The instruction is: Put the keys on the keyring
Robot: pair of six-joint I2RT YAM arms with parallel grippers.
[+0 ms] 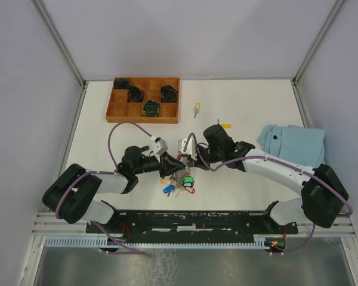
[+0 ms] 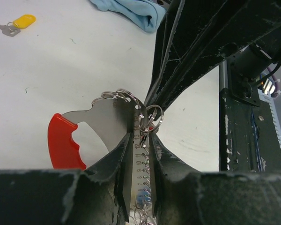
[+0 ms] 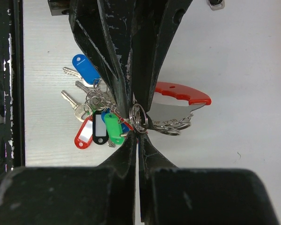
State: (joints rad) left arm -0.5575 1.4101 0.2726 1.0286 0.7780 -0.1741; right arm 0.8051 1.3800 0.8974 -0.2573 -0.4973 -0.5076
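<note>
Far left: a wooden tray (image 1: 116, 111) is being left alone, not part of the job. Left of centre, near edge: the left gripper (image 2: 141, 138) is being closed at the keyring (image 1: 180, 182), its fingers still slightly apart next to the red-handled opener (image 3: 182, 93). The tags are hanging down toward the table. Just right of it, the right gripper (image 3: 136, 138) is being pressed in against the left one, fingers fully together. A small split ring (image 3: 138, 117) is apparently being pinched at the tips.

Further right and far: two keys are being left loose on the table, each with a yellow tag, one (image 1: 197, 108) near the tray and one (image 1: 225, 126) beside the right arm. Far right: a blue cloth (image 1: 292, 145) is lying untouched.

Step judged: the bunch is being steadied and a ring readied, with no loose key being threaded yet. Next move probably calls for the bunch being held firm by the left while the right is freed, a yellow key is fetched and its hole is worked onto the ring.
</note>
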